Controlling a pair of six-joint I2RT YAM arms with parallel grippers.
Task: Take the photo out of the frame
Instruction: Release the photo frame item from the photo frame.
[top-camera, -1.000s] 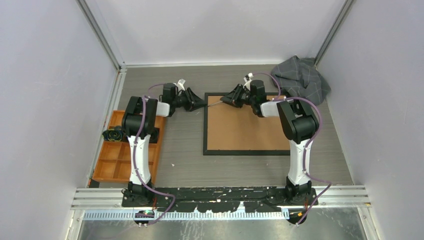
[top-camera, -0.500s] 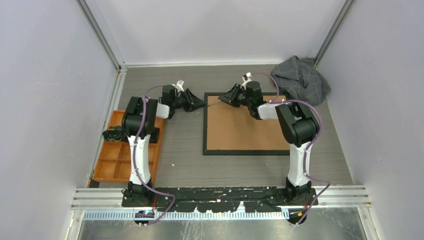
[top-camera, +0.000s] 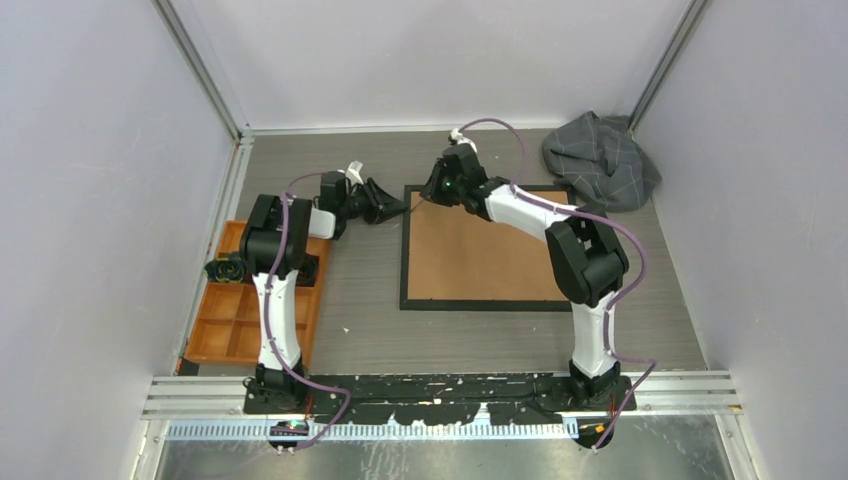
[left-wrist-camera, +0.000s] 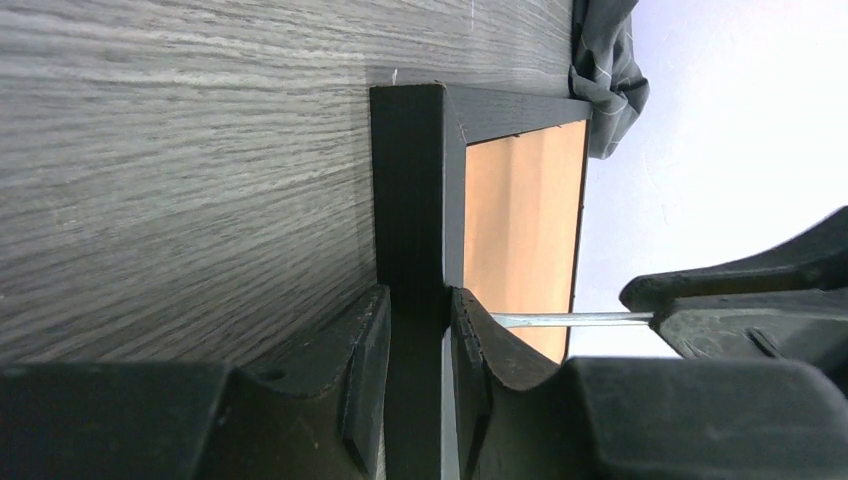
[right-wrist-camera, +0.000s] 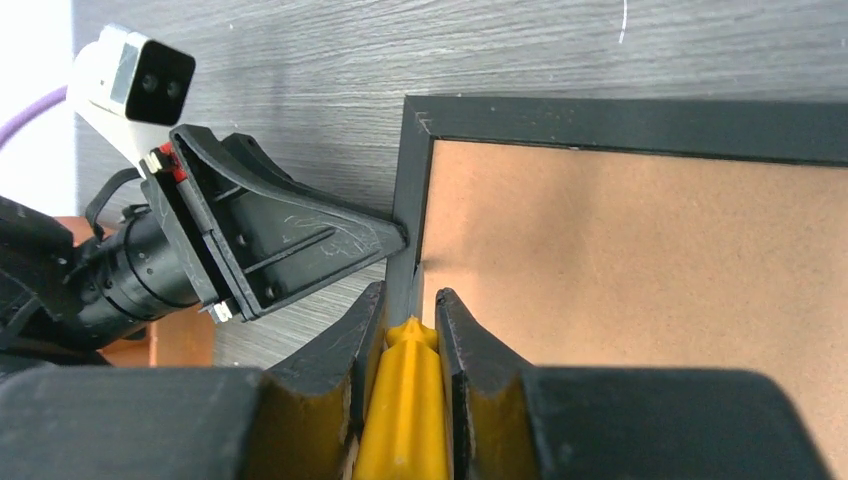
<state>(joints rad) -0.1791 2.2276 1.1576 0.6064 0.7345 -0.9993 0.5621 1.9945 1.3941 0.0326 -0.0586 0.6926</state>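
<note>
The left tool (left-wrist-camera: 418, 305) pinches the edge of the frame (left-wrist-camera: 408, 180) on the counter (top-camera: 370, 330); the right tool (right-wrist-camera: 410, 298) grips a yellow screwdriver (right-wrist-camera: 405, 400)

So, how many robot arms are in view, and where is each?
2. The left arm stands by the orange tray, its jaws on the left rail of the frame near the far corner. The right arm reaches over the frame to that corner, jaws shut on a yellow-handled tool.

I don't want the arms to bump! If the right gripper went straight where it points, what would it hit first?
Likely the frame's left rail, where the right gripper's yellow tool points; the left gripper clamps it just behind. Depth is unclear.
</note>
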